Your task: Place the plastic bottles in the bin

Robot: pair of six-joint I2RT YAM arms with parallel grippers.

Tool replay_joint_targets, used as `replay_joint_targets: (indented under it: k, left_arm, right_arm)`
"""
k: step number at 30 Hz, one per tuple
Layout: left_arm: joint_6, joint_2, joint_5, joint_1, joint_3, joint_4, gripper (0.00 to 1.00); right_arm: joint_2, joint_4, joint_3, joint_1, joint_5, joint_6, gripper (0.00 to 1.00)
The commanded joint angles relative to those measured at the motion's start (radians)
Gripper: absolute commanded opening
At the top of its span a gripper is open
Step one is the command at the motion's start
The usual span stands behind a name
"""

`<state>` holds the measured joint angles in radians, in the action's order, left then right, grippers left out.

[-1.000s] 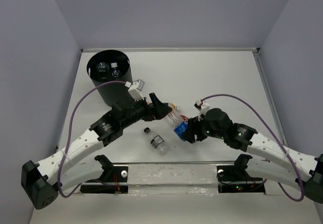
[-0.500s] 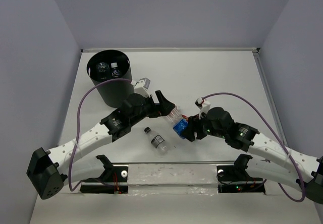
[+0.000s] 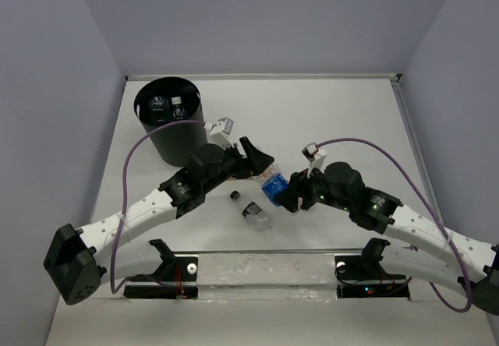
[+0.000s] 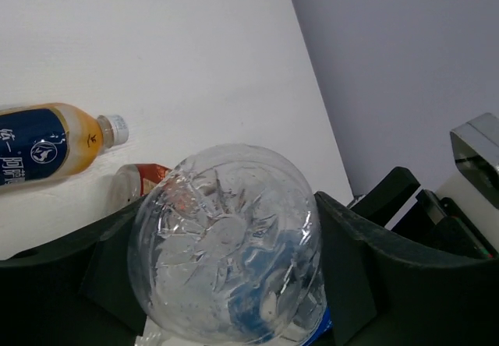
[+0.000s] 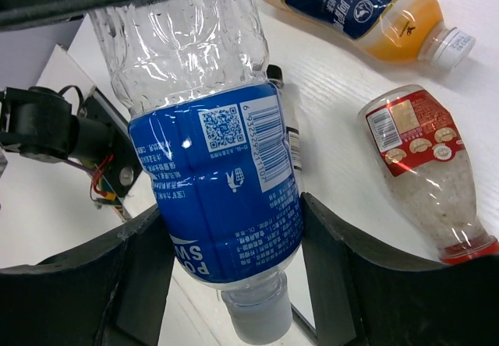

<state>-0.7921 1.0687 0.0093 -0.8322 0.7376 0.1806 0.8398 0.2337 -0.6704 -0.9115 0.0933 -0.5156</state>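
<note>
Right pincer [image 3: 289,195], perhaps left pincer [image 3: 264,170], grips blue-label bottle [image 5: 219,176].

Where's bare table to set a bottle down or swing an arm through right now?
Bare: the far stretch of table from the bin across to the right edge. Crowded: the centre, where the left gripper and right gripper meet at the blue-label bottle, with the small clear bottle, orange bottle and red-label bottle lying close by.

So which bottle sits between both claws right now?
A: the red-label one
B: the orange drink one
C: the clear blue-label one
C: the blue-label bottle sits inside both the left gripper and the right gripper; the orange bottle and red-label bottle lie apart.
</note>
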Motion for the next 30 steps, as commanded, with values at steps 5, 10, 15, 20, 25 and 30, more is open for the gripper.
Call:
replay_joint_targets:
  k: [5, 10, 15, 20, 25, 30]
  left_arm:
    - [-0.036, -0.032, 0.021, -0.007, -0.008, 0.149, 0.56]
    - [0.054, -0.079, -0.130, 0.022, 0.100, -0.034, 0.51]
    - [0.175, -0.136, -0.177, 0.201, 0.276, -0.174, 0.50]
    - [0.287, -0.087, -0.221, 0.421, 0.515, -0.263, 0.50]
    - [0.309, -0.027, -0.319, 0.559, 0.605, -0.262, 0.50]
    - [0.341, 0.025, -0.468, 0.679, 0.635, -0.192, 0.50]
  right_arm:
    - [0.067, -0.186, -0.028, -0.024, 0.040, -0.009, 0.55]
    - [0.027, -0.159, -0.020, -0.024, 0.048, 0.014, 0.89]
    - [-0.018, -0.085, 0.014, -0.024, 0.069, 0.055, 0.93]
    - [0.019, -0.089, 0.032, -0.024, 0.089, 0.078, 0.93]
    - [0.185, -0.103, -0.012, -0.033, 0.066, 0.112, 0.96]
    - [0.337, -0.148, -0.041, -0.056, 0.003, 0.124, 0.98]
